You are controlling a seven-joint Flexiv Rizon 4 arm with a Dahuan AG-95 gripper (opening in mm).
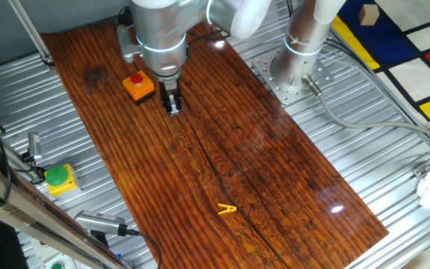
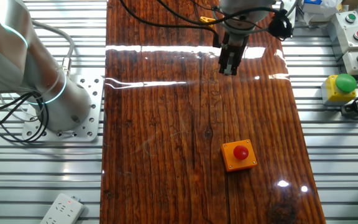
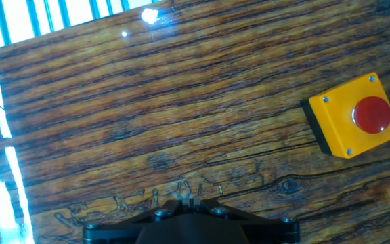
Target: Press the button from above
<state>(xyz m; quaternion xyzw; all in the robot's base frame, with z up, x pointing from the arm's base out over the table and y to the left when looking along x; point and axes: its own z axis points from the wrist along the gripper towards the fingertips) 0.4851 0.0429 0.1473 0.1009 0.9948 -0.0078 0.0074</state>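
Observation:
The button (image 1: 136, 80) is a small round red cap on a square orange box, standing on the wooden board near its far left end. It also shows in the other fixed view (image 2: 240, 151) and at the right edge of the hand view (image 3: 372, 114). My gripper (image 1: 172, 109) hangs above the bare board, a little to the right of the button and apart from it. In the other fixed view the gripper (image 2: 229, 70) is well beyond the button. In the hand view its fingertips (image 3: 188, 199) touch each other and hold nothing.
A green button on a yellow box (image 1: 57, 176) sits off the board on the metal table, also in the other fixed view (image 2: 345, 83). A yellow clip (image 1: 227, 210) lies on the board. The arm's base (image 1: 293, 75) stands beside the board. Grey control boxes (image 2: 353, 28) stand at the edge.

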